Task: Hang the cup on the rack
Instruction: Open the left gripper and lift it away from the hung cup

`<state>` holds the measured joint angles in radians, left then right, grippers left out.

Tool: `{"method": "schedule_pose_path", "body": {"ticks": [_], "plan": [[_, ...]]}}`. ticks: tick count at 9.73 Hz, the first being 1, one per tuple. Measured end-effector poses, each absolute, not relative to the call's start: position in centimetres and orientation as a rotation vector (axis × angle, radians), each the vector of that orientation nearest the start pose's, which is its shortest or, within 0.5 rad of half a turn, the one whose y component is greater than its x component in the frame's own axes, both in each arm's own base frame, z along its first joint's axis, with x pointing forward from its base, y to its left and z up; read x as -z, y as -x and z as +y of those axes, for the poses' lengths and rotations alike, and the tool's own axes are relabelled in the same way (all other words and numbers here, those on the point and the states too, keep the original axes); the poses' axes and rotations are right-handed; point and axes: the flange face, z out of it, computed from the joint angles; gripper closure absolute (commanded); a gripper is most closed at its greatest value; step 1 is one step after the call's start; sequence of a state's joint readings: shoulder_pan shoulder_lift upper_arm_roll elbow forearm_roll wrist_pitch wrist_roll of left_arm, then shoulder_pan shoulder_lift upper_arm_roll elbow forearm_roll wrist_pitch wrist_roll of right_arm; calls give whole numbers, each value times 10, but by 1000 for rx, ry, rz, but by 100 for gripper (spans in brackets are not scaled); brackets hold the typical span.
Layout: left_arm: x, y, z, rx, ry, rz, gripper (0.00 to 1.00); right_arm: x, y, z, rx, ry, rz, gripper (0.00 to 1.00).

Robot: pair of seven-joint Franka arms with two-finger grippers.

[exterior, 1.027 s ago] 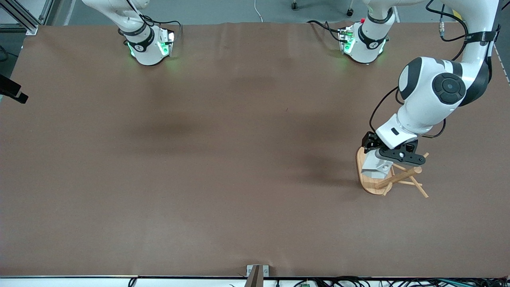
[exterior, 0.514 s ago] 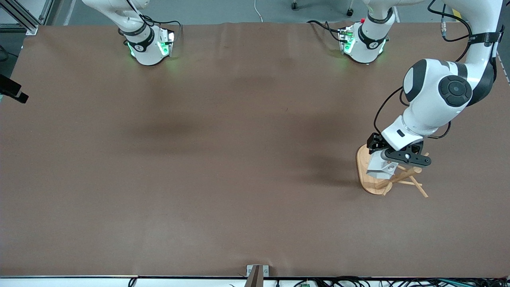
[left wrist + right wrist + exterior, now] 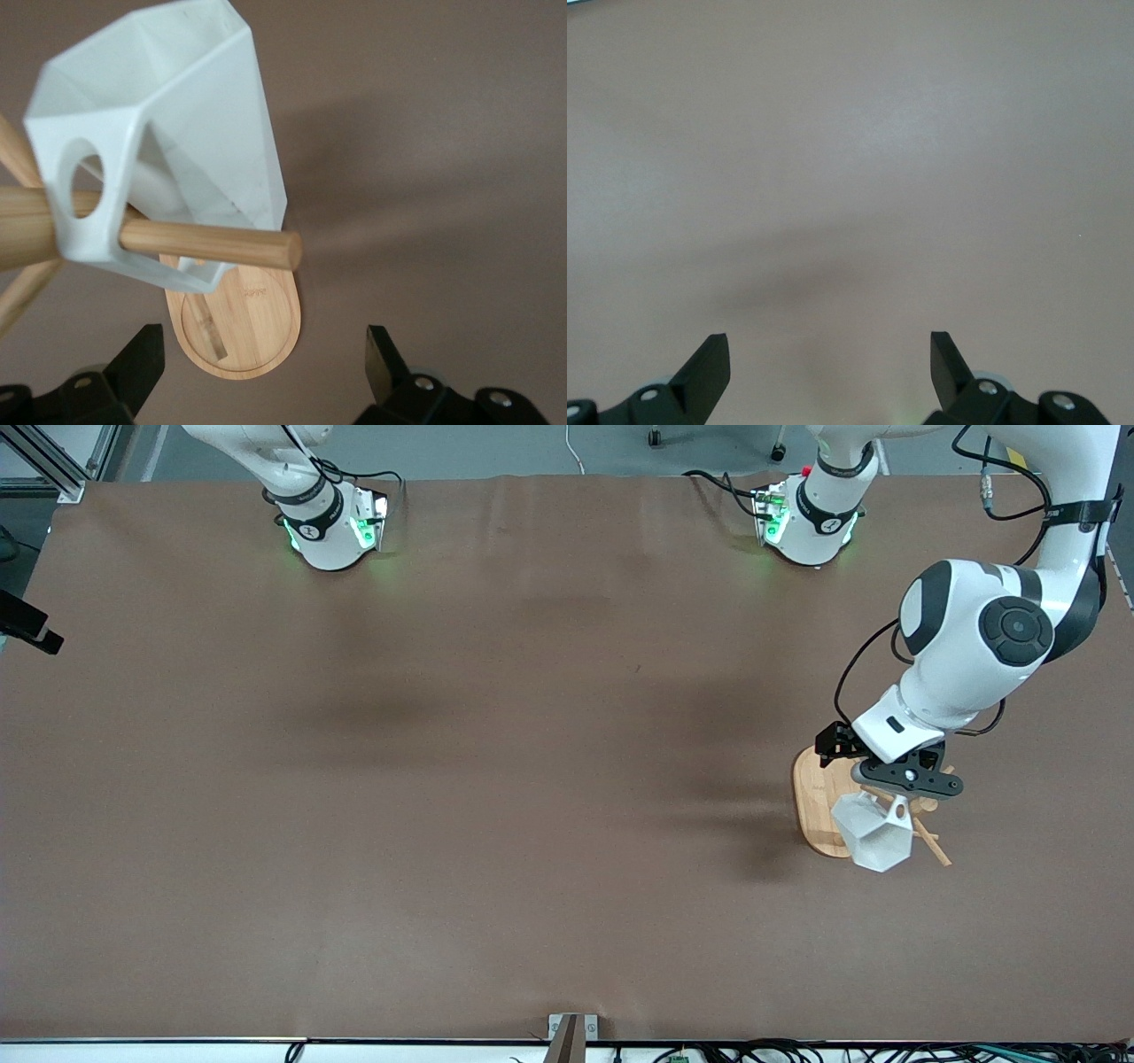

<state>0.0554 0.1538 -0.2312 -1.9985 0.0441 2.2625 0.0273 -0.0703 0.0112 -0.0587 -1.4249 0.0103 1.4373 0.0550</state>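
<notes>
The white faceted cup [image 3: 873, 838] hangs tilted by its pierced handle tab on a peg [image 3: 213, 245] of the bamboo rack [image 3: 813, 797], which stands toward the left arm's end of the table. In the left wrist view the cup [image 3: 177, 115] sits on the peg above the rack's oval base [image 3: 257, 332]. My left gripper [image 3: 897, 788] is over the rack, just above the cup's handle, open and apart from the cup [image 3: 261, 363]. My right gripper [image 3: 830, 359] is open over bare table, with nothing between its fingers; only a black part of it shows at the left edge of the front view.
Brown table cover [image 3: 496, 779] spans the whole front view. The two arm bases [image 3: 323, 522] [image 3: 811, 518] stand at the edge farthest from the front camera. A small metal bracket [image 3: 571, 1032] sits at the edge nearest that camera.
My left gripper has opened and let go of the cup. The cup has swung down toward the front camera and now hangs from the peg. The right arm waits unmoved.
</notes>
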Motion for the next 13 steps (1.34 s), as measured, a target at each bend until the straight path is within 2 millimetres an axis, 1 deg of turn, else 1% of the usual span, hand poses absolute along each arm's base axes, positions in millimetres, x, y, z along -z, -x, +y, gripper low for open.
{"method": "schedule_pose_path", "body": {"ticks": [1,3,4,5,6,7,8,9,10,12,13], "plan": [[-414,-584,-99,175,3123,310,0,-675,-539,-68,3,3119,285,0],[-463,-571,-98,165,3118,174,0,-675,-539,-68,3,3119,285,0],[-490,-563,-95,147,3109,139,0,-675,-539,-68,3,3119,285,0],[-517,-558,-85,118,3102,105,0,-675,-539,-68,3,3119,284,0],[-546,-557,-68,99,3098,63,0,-674,-539,-68,3,3119,285,0],[-574,-555,-58,76,3097,40,0,-674,-539,-68,3,3119,285,0],[-598,-551,-56,54,3095,35,0,-674,-539,-68,3,3119,285,0],[-616,-546,-58,50,3094,38,0,-674,-539,-68,3,3119,285,0],[-626,-542,-60,61,3093,44,0,-674,-539,-68,3,3119,285,0],[-638,-535,-60,80,3089,77,0,-674,-539,-68,3,3119,285,0],[-644,-534,-55,95,3088,95,0,-674,-539,-68,3,3119,285,0]]}}
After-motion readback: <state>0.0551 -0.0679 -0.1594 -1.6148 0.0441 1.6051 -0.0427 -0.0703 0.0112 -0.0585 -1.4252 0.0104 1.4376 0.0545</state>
